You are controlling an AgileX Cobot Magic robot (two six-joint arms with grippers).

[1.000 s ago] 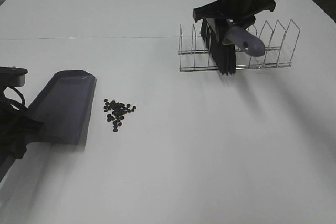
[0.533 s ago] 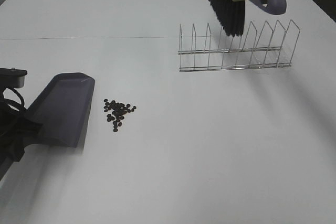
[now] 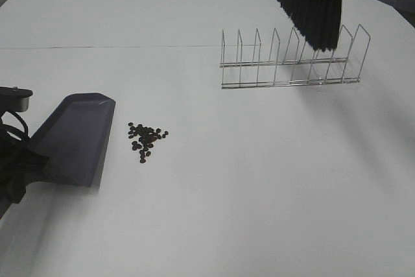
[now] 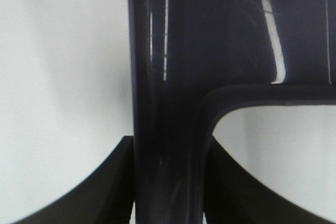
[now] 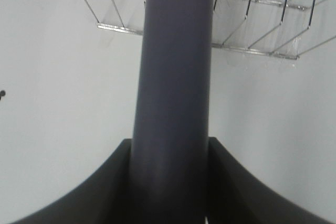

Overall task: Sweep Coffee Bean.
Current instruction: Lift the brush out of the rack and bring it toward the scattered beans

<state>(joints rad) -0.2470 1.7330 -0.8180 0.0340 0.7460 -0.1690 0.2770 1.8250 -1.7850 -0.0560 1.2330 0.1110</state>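
Coffee beans (image 3: 146, 139) lie in a loose heap on the white table (image 3: 246, 199), just beside the open edge of the dustpan (image 3: 76, 137). The left gripper (image 4: 168, 198) is clamped on the dustpan's handle. The right gripper (image 5: 170, 192) is clamped on the handle of the brush (image 3: 306, 11), whose bristles hang above the wire rack (image 3: 292, 69), well apart from the heap. I'd say the sweeping itself hasn't begun. Next the brush must clear the rack's prongs, cross to the beans' far side and come down. Plenty of bare tabletop lies between, and no table edge is near the heap.
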